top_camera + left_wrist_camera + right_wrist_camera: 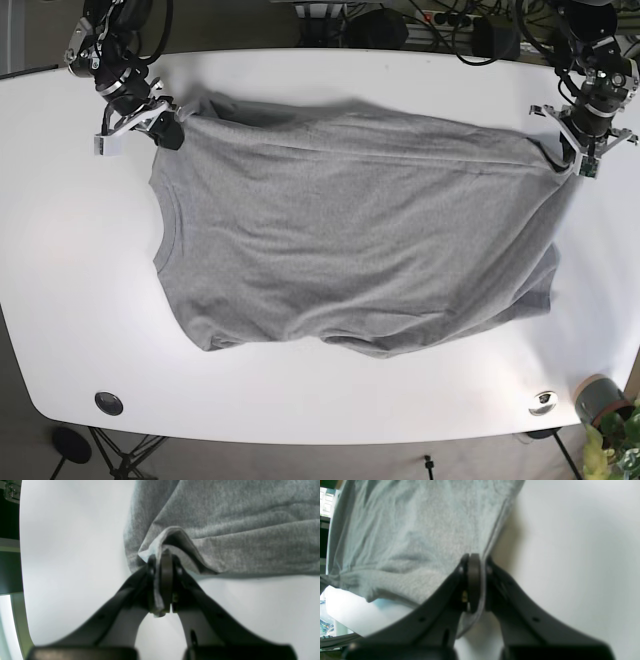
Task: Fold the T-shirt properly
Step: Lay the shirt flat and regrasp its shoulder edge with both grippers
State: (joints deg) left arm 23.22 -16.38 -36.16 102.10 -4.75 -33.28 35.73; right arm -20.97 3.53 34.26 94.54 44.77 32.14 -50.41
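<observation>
Surface (80,300): white, rounded corners, fills most of the base view.
T-shirt (350,240): grey, spread across the middle of the surface, wrinkled, neckline toward frame left; far edge stretched between the two claws, near edge lying rumpled toward the bottom of the frame.
Left claw (578,152): upper right of base view, at the shirt's far right corner. In the left wrist view (163,555) it is pressed together, pinching a bunched fold of grey fabric (225,530).
Right claw (168,125): upper left of base view, at the shirt's far left corner. In the right wrist view (473,560) it is clamped on the shirt's edge, with cloth (407,530) fanning out to upper left.
Small items: dark round fitting (108,403) at lower left of the surface; metallic round piece (543,402) at lower right.
</observation>
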